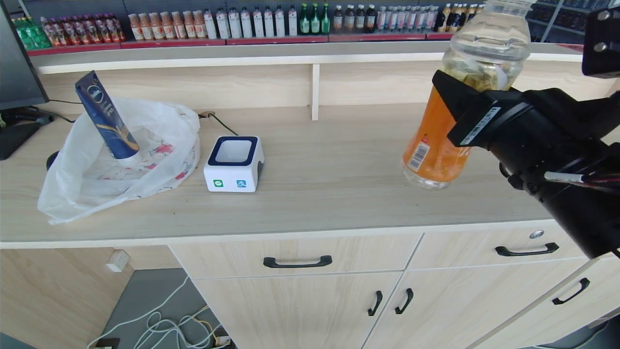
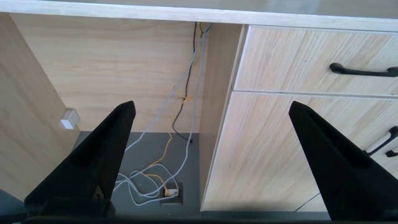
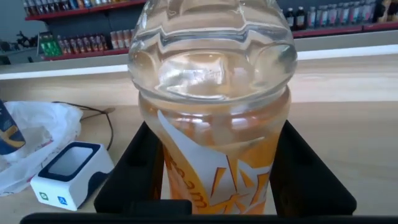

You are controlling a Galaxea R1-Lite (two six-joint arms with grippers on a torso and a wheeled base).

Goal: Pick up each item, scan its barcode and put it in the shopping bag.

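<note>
Now: bottle in hand, barcode due at the scanner

Well off to the robot's right of the scanner (image 1: pixel 234 164), the bottle (image 1: pixel 433 145) hangs tilted over the bench (image 1: pixel 315 203), apparently lifted off it. The right gripper (image 3: pixel 217 186) has its jaws pinching the bottle around the middle, one on each side.

The step in hand looks like the scan. It would go best by carrying the bottle across until it sits just above the scanner's blue-rimmed window. The wrist should then roll so the barcode (image 1: pixel 418 156) faces down into that window. The grip should stay firm, since smooth plastic held at a slant could slip.

It is a clear, ribbed-shouldered bottle with pale yellowish drink inside. An orange wrap covers its lower part, and the white barcode patch sits low on the side towards the scanner.

Beyond the scanner, on the far side from the bottle, the shopping bag (image 1: pixel 97 184) lies open with a dark blue tube (image 1: pixel 107 116) standing in it.

The left gripper (image 2: pixel 211 162) hangs lower than the scanner, before the cabinet fronts, its jaws spread wide and holding nothing.
</note>
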